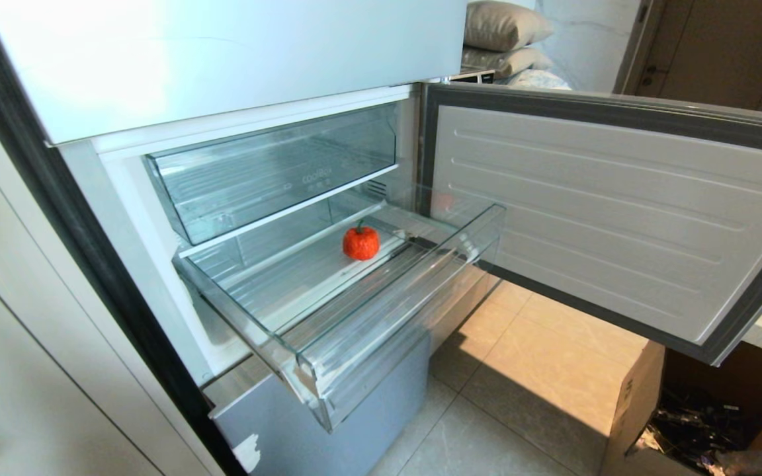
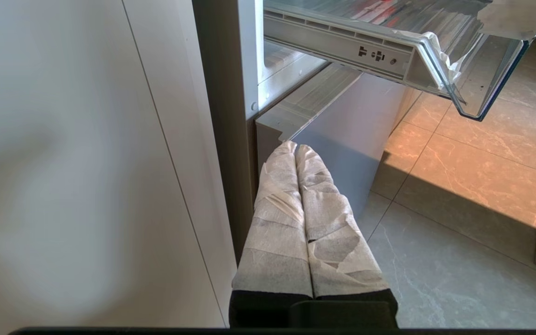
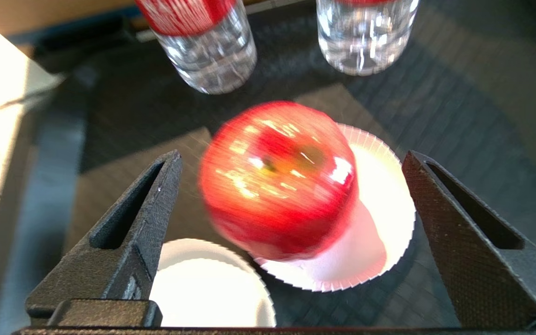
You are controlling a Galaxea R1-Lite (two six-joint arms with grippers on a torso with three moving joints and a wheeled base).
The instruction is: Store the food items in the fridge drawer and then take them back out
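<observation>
The fridge drawer (image 1: 328,311) stands pulled out, and the small red tomato-like piece (image 1: 360,242) sits on its ribbed floor, toward the back right at about 1 o'clock from the drawer's middle. Above it, at 12 o'clock, a taller clear drawer (image 1: 275,172) carries the faint word "coolBox" on its front. The fridge door (image 1: 606,218) hangs open at 3 o'clock, with a cardboard box (image 1: 639,410) on the tiled floor at 5 o'clock and pillows (image 1: 503,36) behind.

The left gripper (image 2: 296,148), its wrapped fingers (image 2: 279,223) pressed together and holding nothing, is parked low beside the fridge's base, under the drawer's corner.

The right gripper (image 3: 291,160) spreads its black fingers (image 3: 133,228) wide on either side of a red apple (image 3: 279,179), not touching it. The apple rests on a white paper plate (image 3: 384,223); a second plate (image 3: 207,288) lies close by, and two clear bottles (image 3: 207,46) with red labels stand beyond, the print unreadable.
</observation>
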